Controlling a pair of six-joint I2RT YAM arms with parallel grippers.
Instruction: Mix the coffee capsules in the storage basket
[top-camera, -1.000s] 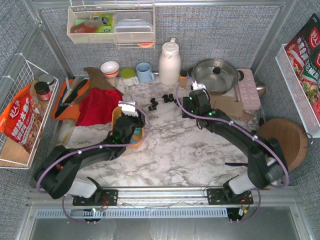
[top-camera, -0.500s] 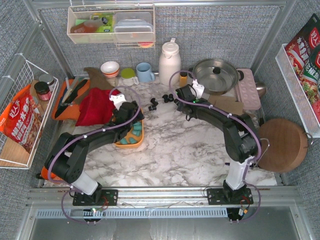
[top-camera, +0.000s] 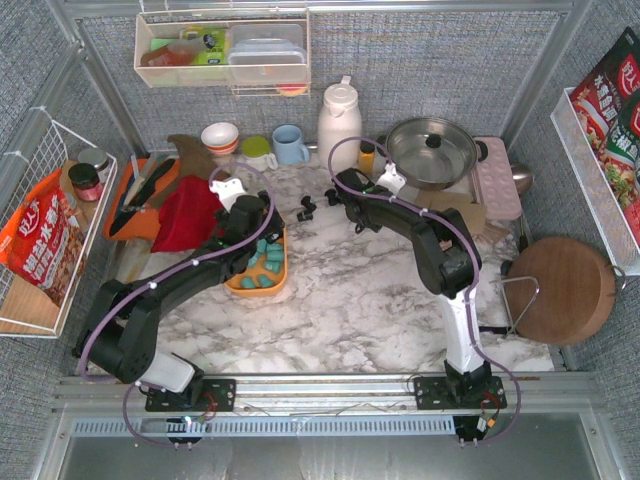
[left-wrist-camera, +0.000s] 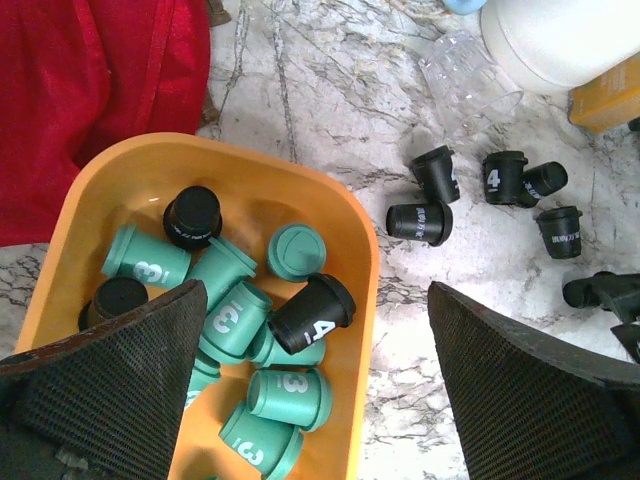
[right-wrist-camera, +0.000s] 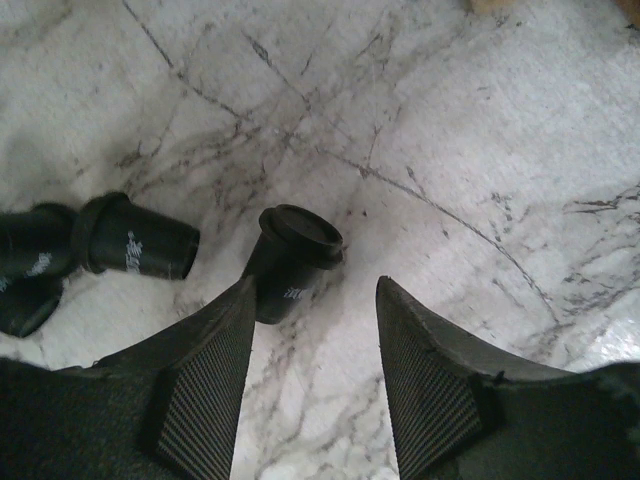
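Observation:
The orange storage basket (top-camera: 240, 288) lies left of centre and holds several teal coffee capsules (left-wrist-camera: 290, 395) plus black ones (left-wrist-camera: 312, 312). My left gripper (top-camera: 262, 228) hangs open above the basket's right rim (left-wrist-camera: 352, 215), with nothing between its fingers (left-wrist-camera: 120, 350). Several black capsules (left-wrist-camera: 420, 220) lie loose on the marble to the right of the basket. My right gripper (top-camera: 340, 192) is down among them, open. One black capsule (right-wrist-camera: 290, 255) lies between its fingers, just ahead of the tips. Another black capsule (right-wrist-camera: 135, 245) lies further left.
A red cloth (top-camera: 195, 215) lies against the basket's left side. A clear plastic cup (left-wrist-camera: 470, 75) and a white thermos (top-camera: 338, 125) stand behind the loose capsules. A pot (top-camera: 432, 150), a blue mug (top-camera: 290, 145) and a utensil tray (top-camera: 140, 195) line the back.
My left gripper has opened wide and moved toward the basket's far end, uncovering the capsules inside. My right gripper has slid left to the loose black capsules and narrowed a little.

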